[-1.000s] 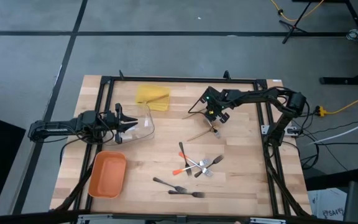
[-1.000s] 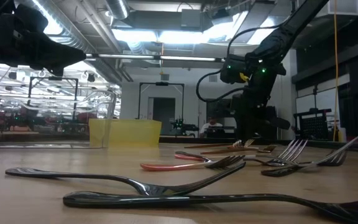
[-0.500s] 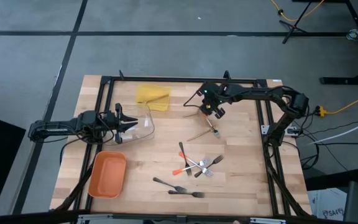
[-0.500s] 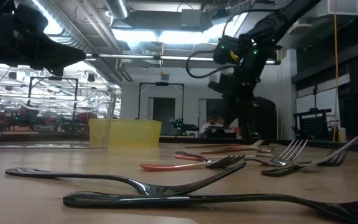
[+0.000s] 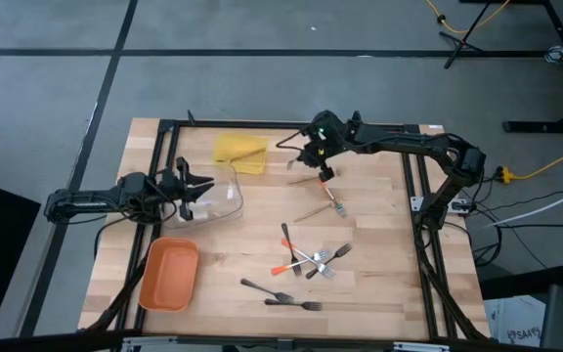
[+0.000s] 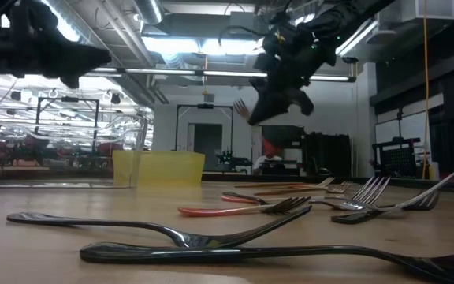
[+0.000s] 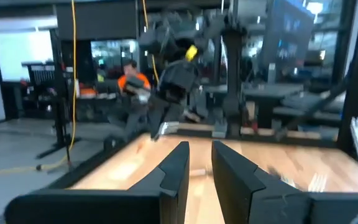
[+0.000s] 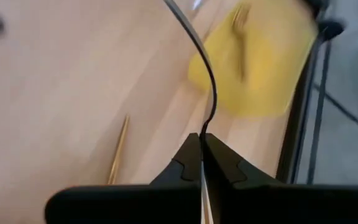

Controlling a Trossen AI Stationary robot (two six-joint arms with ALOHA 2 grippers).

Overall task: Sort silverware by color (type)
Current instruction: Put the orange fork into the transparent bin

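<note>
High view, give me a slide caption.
Right gripper carries a fork toward the yellow tray.

I'm looking into a robotics lab or workshop: a grey taped floor [image 5: 57, 68] around my wooden table [image 5: 379, 254], metal racks [image 6: 46, 146] at the frame's left, ceiling light strips [image 6: 203, 46] up top, a yellow cable [image 5: 555, 156] at right.
</note>
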